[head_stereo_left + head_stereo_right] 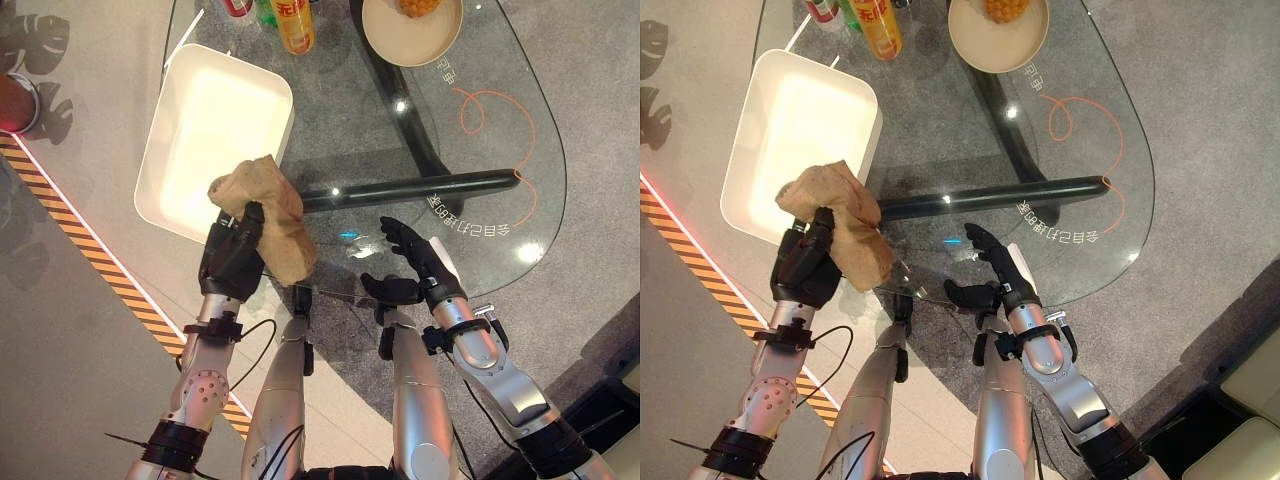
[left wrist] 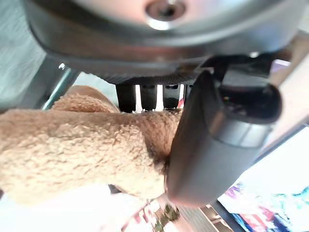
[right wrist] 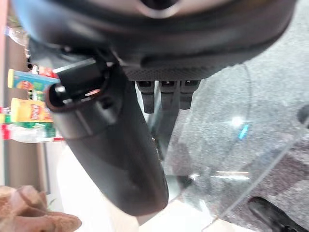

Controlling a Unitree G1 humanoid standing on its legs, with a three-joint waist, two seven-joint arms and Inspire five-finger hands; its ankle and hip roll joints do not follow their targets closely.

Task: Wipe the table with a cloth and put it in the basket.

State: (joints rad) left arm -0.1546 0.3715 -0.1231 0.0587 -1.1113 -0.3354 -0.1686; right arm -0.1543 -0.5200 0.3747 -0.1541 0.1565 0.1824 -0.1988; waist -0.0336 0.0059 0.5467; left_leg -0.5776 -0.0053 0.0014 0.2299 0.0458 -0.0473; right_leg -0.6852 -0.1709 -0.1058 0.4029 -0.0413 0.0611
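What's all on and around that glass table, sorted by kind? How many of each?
Cloths: 1, the tan cloth held in the left hand.
Baskets: 1, the white basket.
Bowls: 1, the bowl with something orange in it.
Bottles or cans: at least 4, the drinks at the far edge.
Total: at least 7, on the glass table. The right hand holds nothing.

bottles [image 1: 292,20]: tops cut by the upper edge | bowl [image 1: 412,35]: far rim cut off; contents too small to tell | left hand [image 1: 232,255]: fingers partly hidden behind cloth [image 1: 268,215] | basket [image 1: 210,140]: near corner hidden by cloth
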